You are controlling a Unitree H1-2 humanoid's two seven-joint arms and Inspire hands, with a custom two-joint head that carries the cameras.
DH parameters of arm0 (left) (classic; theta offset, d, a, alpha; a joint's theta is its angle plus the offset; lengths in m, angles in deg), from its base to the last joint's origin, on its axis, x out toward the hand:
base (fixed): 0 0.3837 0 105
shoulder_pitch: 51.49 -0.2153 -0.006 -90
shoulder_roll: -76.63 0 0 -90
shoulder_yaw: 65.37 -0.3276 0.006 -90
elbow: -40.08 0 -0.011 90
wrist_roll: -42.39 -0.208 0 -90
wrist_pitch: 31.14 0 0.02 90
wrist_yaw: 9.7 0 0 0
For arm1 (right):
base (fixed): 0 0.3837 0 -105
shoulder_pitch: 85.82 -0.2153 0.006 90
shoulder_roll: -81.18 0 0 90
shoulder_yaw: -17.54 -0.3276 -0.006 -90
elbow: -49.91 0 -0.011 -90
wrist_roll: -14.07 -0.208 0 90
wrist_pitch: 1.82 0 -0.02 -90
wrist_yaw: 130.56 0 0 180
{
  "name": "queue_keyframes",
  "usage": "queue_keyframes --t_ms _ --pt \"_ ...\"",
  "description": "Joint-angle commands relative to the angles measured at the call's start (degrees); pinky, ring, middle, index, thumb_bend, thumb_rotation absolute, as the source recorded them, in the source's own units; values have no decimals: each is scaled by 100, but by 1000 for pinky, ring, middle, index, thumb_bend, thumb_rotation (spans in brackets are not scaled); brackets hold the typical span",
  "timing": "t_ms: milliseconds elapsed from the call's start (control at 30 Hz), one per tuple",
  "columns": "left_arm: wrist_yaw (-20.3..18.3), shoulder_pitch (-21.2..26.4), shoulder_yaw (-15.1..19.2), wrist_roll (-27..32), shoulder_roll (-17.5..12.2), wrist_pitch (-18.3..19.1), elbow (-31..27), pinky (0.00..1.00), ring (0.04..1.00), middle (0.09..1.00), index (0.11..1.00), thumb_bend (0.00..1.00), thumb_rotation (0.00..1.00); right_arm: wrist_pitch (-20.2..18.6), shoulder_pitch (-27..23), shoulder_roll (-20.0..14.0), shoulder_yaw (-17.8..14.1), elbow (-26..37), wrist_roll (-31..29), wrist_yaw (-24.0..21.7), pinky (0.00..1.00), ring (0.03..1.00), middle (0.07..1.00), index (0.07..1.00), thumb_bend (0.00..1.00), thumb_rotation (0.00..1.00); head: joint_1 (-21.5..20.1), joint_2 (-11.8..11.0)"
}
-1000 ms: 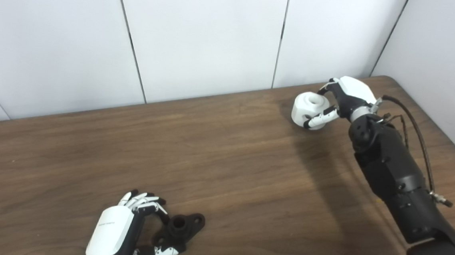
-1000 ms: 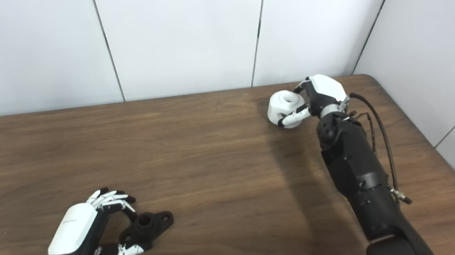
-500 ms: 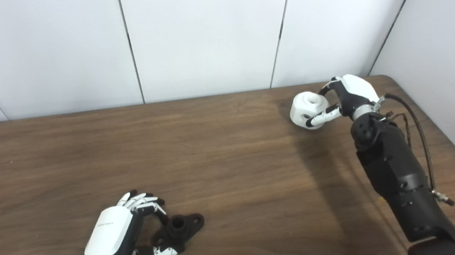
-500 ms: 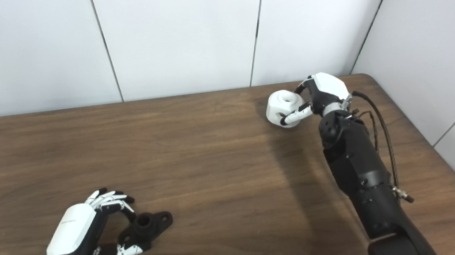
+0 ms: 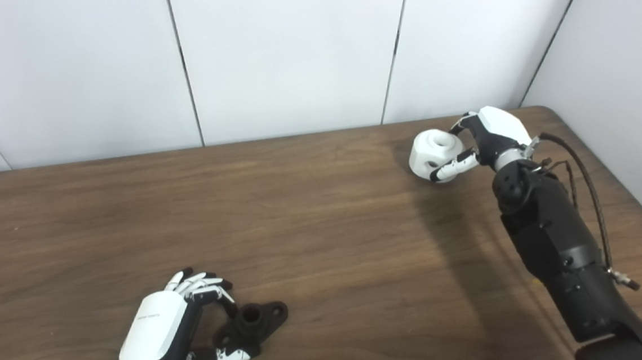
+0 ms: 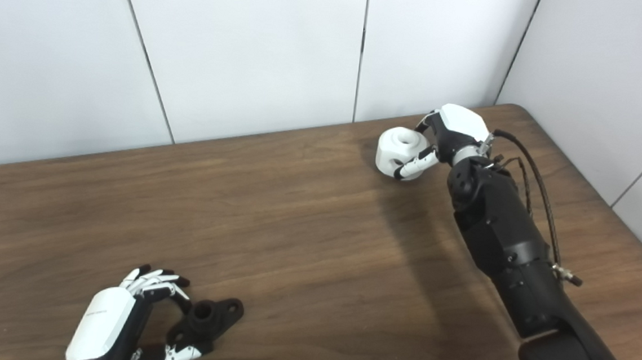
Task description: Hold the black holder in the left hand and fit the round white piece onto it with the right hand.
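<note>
Two hands, each closed on its own part, at opposite corners of the table.

The left hand (image 5: 161, 327) sits at the near left of the brown table (image 5: 317, 230), its fingers (image 5: 201, 282) and thumb curled around the black holder (image 5: 251, 322), which rests on the tabletop with its round socket facing up. At the far right, close to the white wall (image 5: 285, 47), the right hand (image 5: 490, 136) grips the round white piece (image 5: 433, 154), fingers behind it and thumb across its front. Whether the piece touches the table cannot be told. The two parts lie well apart. A black cable (image 5: 586, 187) loops beside the right forearm.
</note>
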Motion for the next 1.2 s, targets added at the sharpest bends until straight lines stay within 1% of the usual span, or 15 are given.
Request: queue_keyframes --t_ms 0,33,133,233,467,567,667,767,867,1000,1167 --pt "-84 -23 4 -27 -69 9 83 946 830 746 485 520 43 89 -191 -166 -59 140 -86 243 1000 1000 889 516 598 177 -3 4" --pt "-73 -24 4 -29 -68 3 89 944 828 746 485 520 44 146 -173 -178 -63 141 -136 289 1000 1000 870 498 555 157 7 -3" --pt "-69 -29 2 -35 -65 5 88 941 828 747 485 520 44 232 -131 -216 -39 157 -228 382 1000 1000 846 486 527 139 7 -3" --pt "-67 -31 2 -33 -65 1 81 940 829 746 485 520 44 282 -108 -256 0 171 -262 423 1000 1000 837 484 524 135 7 -3" --pt "-43 -13 -4 -47 -66 -22 109 948 831 747 484 520 44 268 -113 -342 88 175 -279 410 1000 1000 838 486 524 135 -1 -6" --pt "-53 -7 0 -38 -48 -20 106 946 830 747 484 520 44 266 -93 -346 69 192 -308 448 1000 1000 840 486 524 135 26 -11" --pt "-35 -2 -8 -55 -48 -39 127 942 829 746 485 520 44 348 -58 -362 40 224 -356 515 1000 1000 837 486 524 135 44 -25" --pt "-31 -8 -12 -59 -35 -38 128 942 829 746 485 520 44 378 -13 -379 18 415 -425 503 1000 1000 838 486 524 137 108 -26" --pt "-63 -6 -26 -87 -35 -14 114 943 830 748 485 520 44 306 18 -383 29 743 -471 394 1000 1000 842 486 524 137 153 -17" --pt "-89 2 -47 -142 -32 8 113 945 831 750 485 520 44 77 38 -424 120 1322 -467 -24 1000 1000 847 485 525 138 229 -4" --pt "-49 11 -74 -174 -9 -11 150 944 829 749 485 520 44 13 81 -424 199 1947 -437 -481 1000 1000 840 485 524 137 413 28"
